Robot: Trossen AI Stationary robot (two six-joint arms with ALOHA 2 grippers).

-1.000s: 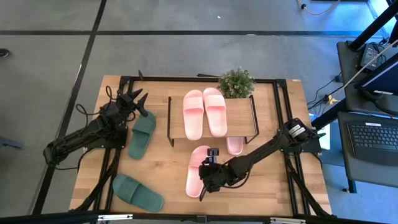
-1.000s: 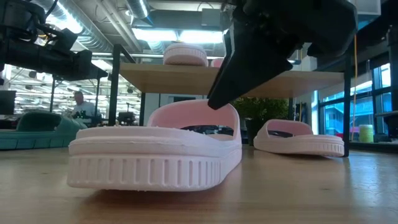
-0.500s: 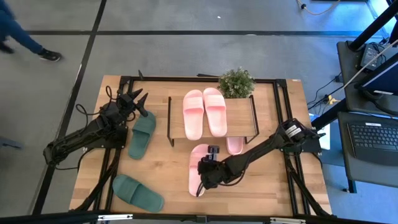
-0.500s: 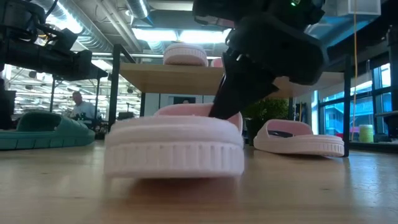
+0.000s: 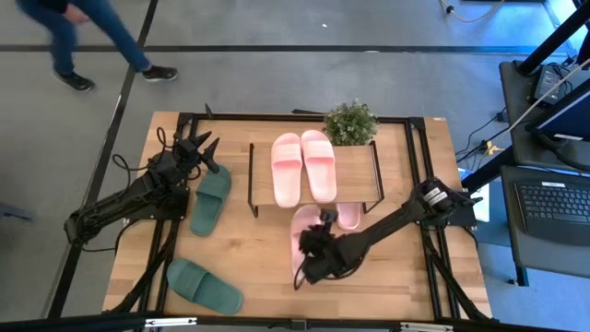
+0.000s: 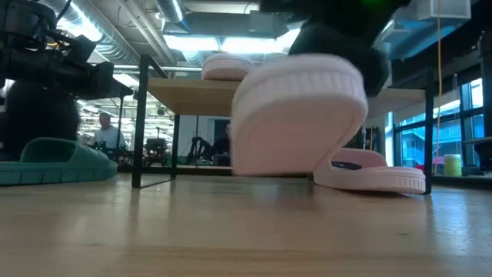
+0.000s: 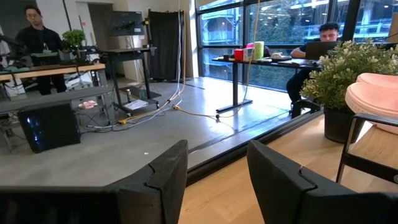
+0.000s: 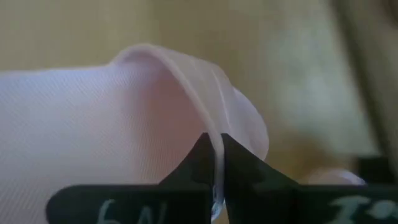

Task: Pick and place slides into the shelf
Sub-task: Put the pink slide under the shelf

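From my station I take the small low wooden-topped shelf (image 5: 313, 175) as the landmark. On its top board lie two light pink slides (image 5: 302, 166) side by side, and the potted green plant (image 5: 349, 122) stands at its far right corner. Under the shelf's right end a third pink slide (image 5: 348, 216) pokes out toward me. Just in front of the shelf the right gripper (image 5: 322, 242) pinches a fourth pink slide (image 5: 303, 235) by its strap, tilted up off the wooden table (image 5: 240, 249). Left of the shelf lies a dark green slide (image 5: 210, 199), with the left gripper (image 5: 205, 148) beside its far end. Another dark green slide (image 5: 205, 286) lies well to the shelf's front left.
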